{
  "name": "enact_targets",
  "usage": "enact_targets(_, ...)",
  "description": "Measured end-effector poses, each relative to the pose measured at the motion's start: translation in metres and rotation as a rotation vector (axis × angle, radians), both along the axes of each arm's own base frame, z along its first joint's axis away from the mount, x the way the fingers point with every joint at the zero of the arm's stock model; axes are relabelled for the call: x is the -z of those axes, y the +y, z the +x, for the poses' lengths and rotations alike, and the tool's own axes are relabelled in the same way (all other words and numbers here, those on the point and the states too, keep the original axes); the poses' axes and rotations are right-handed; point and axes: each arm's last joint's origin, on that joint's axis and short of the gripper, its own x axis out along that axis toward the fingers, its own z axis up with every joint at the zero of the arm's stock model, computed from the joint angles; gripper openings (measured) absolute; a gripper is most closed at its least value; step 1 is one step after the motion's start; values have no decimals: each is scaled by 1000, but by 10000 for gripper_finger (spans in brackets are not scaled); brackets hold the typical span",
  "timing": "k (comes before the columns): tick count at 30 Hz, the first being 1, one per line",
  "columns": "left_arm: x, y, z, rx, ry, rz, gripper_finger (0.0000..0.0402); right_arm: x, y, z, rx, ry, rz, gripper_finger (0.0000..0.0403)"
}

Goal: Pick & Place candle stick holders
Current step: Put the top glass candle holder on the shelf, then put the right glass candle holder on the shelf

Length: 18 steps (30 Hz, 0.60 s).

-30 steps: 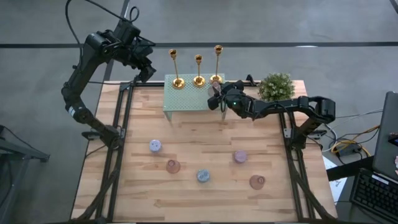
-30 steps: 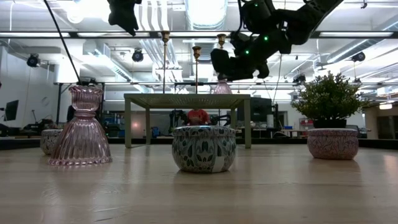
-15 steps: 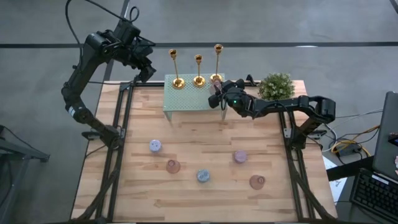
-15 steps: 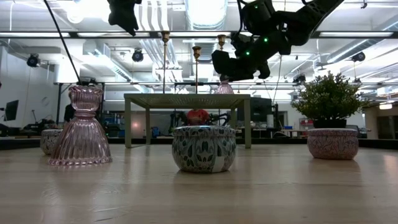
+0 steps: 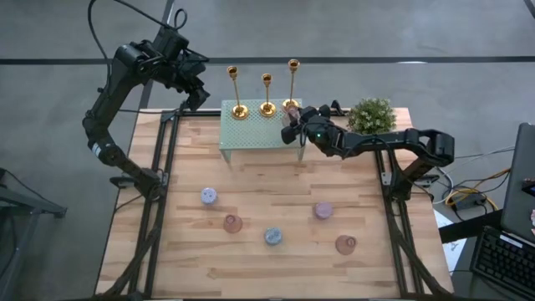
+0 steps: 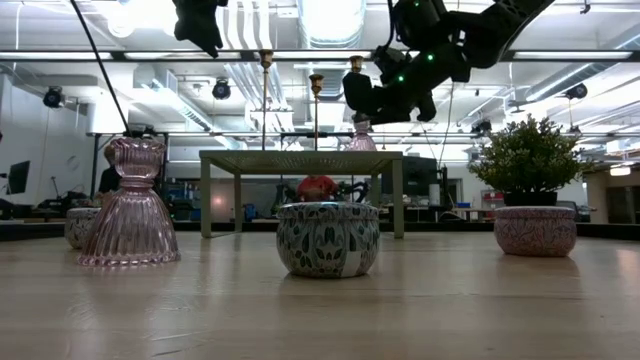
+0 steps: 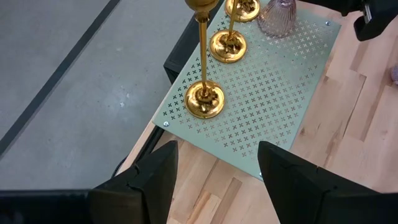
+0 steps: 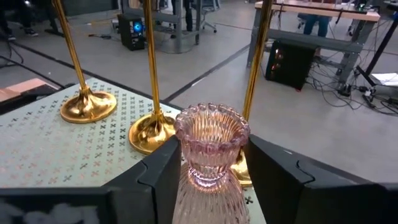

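Three gold candle stick holders (image 5: 267, 94) stand on their round bases on a pale green perforated stand (image 5: 251, 135) at the table's far middle. A pink ribbed glass holder (image 8: 210, 168) stands upright on the stand's right part, just in front of the right-hand gold one (image 8: 256, 68). My right gripper (image 8: 211, 144) reaches in nearly level from the table's right, open, with one finger on each side of the pink holder's cup and neck. My left gripper (image 7: 214, 177) hangs open high above the stand's left corner, with nothing between its fingers. My right gripper has its fingers (image 8: 163, 177) close beside the pink holder's cup and neck (image 8: 209, 163), one on each side. I cannot tell whether they touch it. The holder stands upright with its foot on the stand.
A potted plant (image 5: 371, 115) stands at the far right, next to my right arm. Several small jars and holders lie scattered over the near half of the wooden table (image 5: 273, 237), among them a pink glass one (image 6: 132, 205) and a patterned tin (image 6: 327, 238).
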Motion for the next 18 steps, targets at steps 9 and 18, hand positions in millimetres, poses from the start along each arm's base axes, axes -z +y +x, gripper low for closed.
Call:
enact_targets(9, 0, 0, 0, 0, 0, 0, 225, -9, 2, -5, -9, -4, 0, 215)
enact_targets(18, -2, -2, -2, -4, -1, 9, 225, -25, 8, -15, -45, -29, 11, 266)
